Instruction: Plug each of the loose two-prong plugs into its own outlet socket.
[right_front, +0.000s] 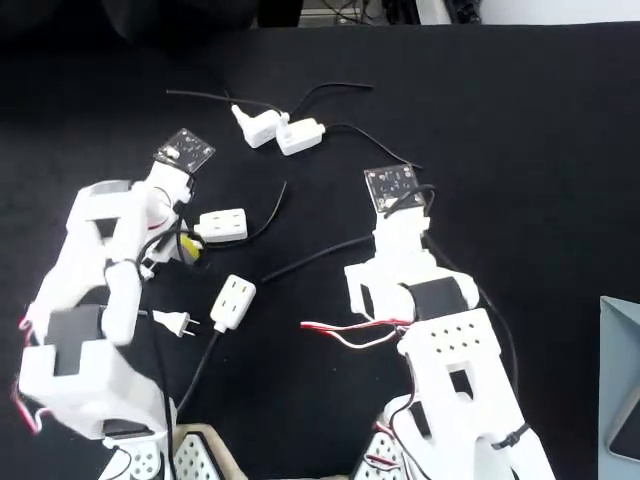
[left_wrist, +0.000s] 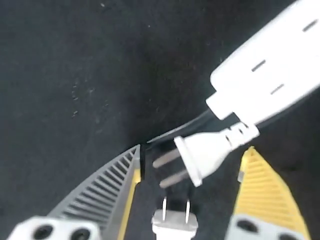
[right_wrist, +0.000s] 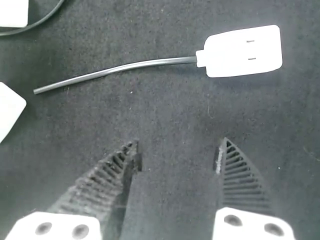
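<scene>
Left gripper (left_wrist: 194, 150) open, straddling 1 plug (left_wrist: 212, 149) just beside outlet socket (left_wrist: 270, 75); right gripper (right_wrist: 178, 145) open too. Plug probably light, rigid, slick (judged, untested): pinch body sides.

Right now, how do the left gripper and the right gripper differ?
The left gripper has a white two-prong plug between its jaws; the right gripper has bare black table there. The left gripper has one yellow jaw; the right gripper's are both grey. Both stand open.
</scene>
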